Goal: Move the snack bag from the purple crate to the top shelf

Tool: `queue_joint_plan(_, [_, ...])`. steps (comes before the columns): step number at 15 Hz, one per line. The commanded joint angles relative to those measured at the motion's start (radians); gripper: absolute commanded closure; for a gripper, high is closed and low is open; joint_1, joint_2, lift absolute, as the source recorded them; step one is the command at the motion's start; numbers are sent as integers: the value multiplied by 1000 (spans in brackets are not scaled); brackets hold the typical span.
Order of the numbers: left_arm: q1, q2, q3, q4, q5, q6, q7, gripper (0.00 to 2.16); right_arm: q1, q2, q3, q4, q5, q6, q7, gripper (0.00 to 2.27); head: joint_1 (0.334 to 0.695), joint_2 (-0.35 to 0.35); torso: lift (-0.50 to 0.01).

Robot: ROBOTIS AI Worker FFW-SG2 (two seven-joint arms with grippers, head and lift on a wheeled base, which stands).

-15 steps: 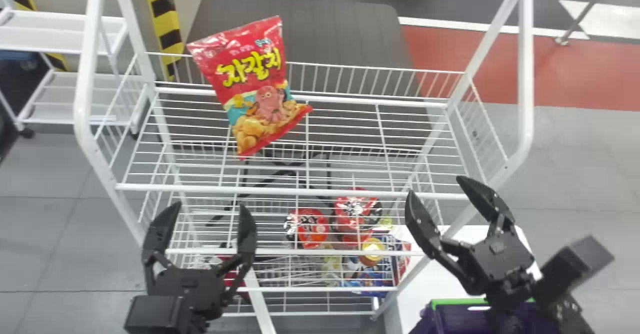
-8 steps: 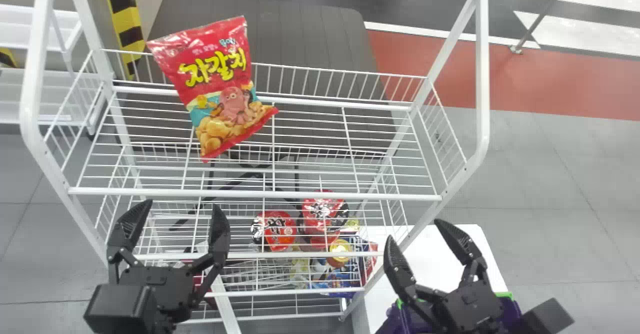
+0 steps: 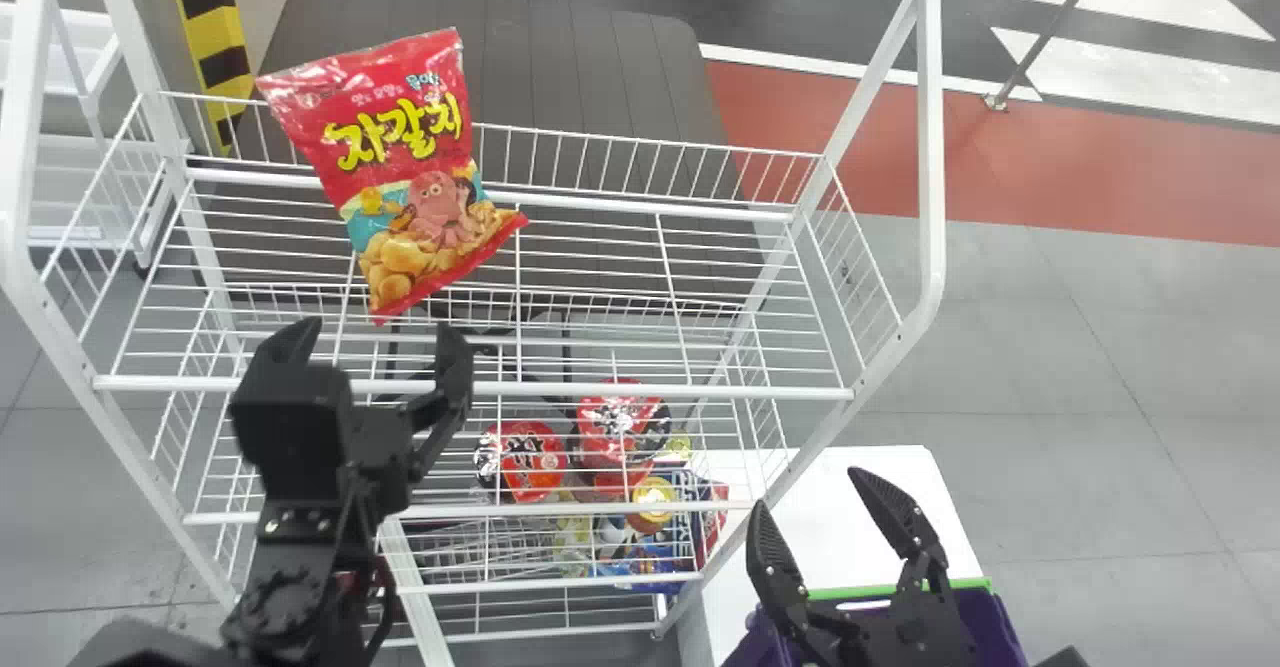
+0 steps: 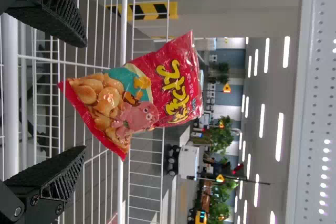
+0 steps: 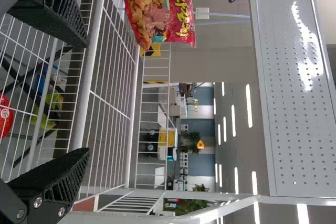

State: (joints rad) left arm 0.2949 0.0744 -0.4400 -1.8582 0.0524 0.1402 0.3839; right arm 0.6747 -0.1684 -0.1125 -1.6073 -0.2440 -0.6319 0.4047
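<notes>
Grey floor (image 3: pixel 1060 347) and a red strip (image 3: pixel 1050 167) beyond the wire rack (image 3: pixel 932 147). In the head view, snack bag (image 3: pixel 400 177) standing slightly tilted on the top shelf (image 3: pixel 650 390), near its back left corner; left gripper (image 3: pixel 375 332) at the shelf's front edge, left of centre, fingers spread; right gripper (image 3: pixel 812 492) past the front right corner, near the purple crate (image 3: pixel 1000 637), fingers also spread. In the left wrist view, snack bag ahead of the parted fingers (image 4: pixel 47 177), apart from both. In the right wrist view, fingers (image 5: pixel 52 182) wide apart, snack bag farther off.

Red snack bag (image 3: pixel 395 172) with yellow lettering, white wire shelf (image 3: pixel 600 205), purple crate (image 3: pixel 985 627)
</notes>
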Motion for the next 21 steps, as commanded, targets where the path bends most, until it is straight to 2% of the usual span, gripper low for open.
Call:
queue_joint_plan(1, [-59,-24,-40,-6,41,34,46,130,-7,1,1,15,0,-19,5,120,695,-280,4])
queue_joint_plan(2, [-88,-30,-49,-7,76,43,82,134,-7,1,1,17,0,-22,5,124,695,-285,4])
queue_joint_plan(5, [-184,-45,-102,11,153,43,267,137,-17,1,4,32,-8,-41,14,124,695,-286,4])
queue_joint_plan(7, [-234,-77,-97,54,207,46,306,137,-24,1,5,44,-12,-53,29,124,695,-281,4])
queue_joint_plan(11, [-347,-77,-56,159,500,46,300,134,-24,1,10,46,-12,-84,29,124,695,-282,4])
queue_joint_plan(14, [-393,-77,-54,223,543,46,291,134,-24,0,11,61,-15,-120,29,124,695,-279,4])
queue_joint_plan(21, [-462,-77,-86,382,524,37,259,140,-32,-2,28,69,-23,-145,29,124,695,-280,4])
